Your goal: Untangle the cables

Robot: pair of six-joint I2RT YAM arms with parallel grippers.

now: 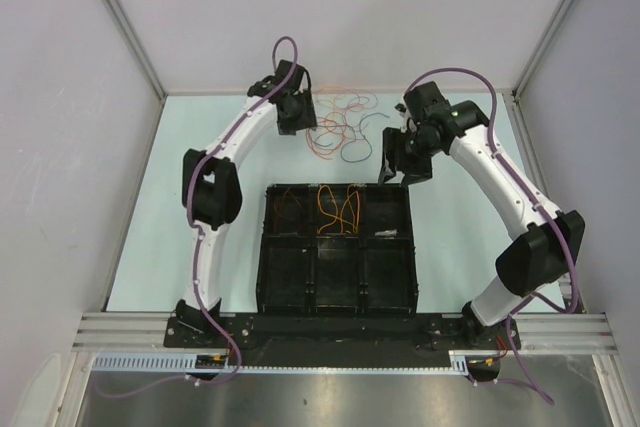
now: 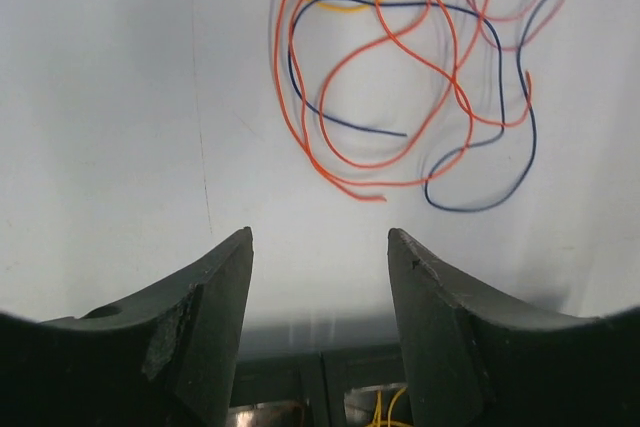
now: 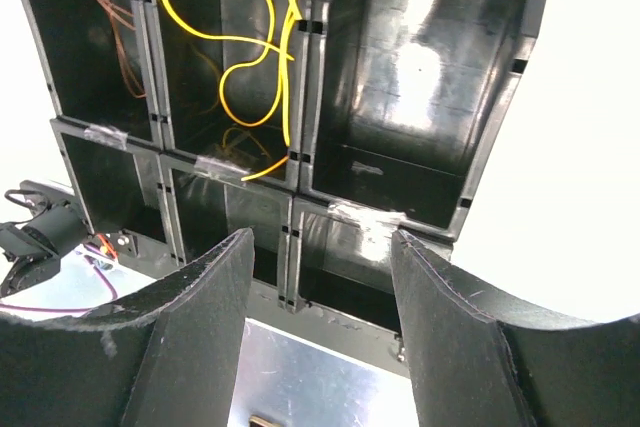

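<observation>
In the overhead view the loose cables (image 1: pixel 343 127) lie tangled on the pale table (image 1: pixel 450 237) in the upper middle of the frame, between the two claws. The left claw (image 1: pixel 298 119) sits at the tangle's left edge, and whether it touches a strand cannot be told from there. The right claw (image 1: pixel 398 165) hangs to the tangle's lower right, clear of it and just above the upper right corner of the black tray (image 1: pixel 265 247). In the left wrist view the left claw (image 2: pixel 320 237) stands wide with nothing between its fingers (image 2: pixel 215 317). The tangle fills the upper half of that frame, above the fingertips and apart from them. An orange-red cable (image 2: pixel 340 169) loops lowest, its free end just above the gap. A dark blue cable (image 2: pixel 480 205) curls at the right, and a yellow strand (image 2: pixel 330 5) crosses near the top edge. In the right wrist view the right claw (image 3: pixel 322 239) is also spread wide and holds nothing. Beyond its fingers (image 3: pixel 190 337), higher in the frame, are the tray's compartments (image 3: pixel 310 67). A yellow cable (image 3: pixel 235 42) coils in the upper middle one and a brownish-orange cable (image 3: pixel 112 37) lies in the upper left one.
</observation>
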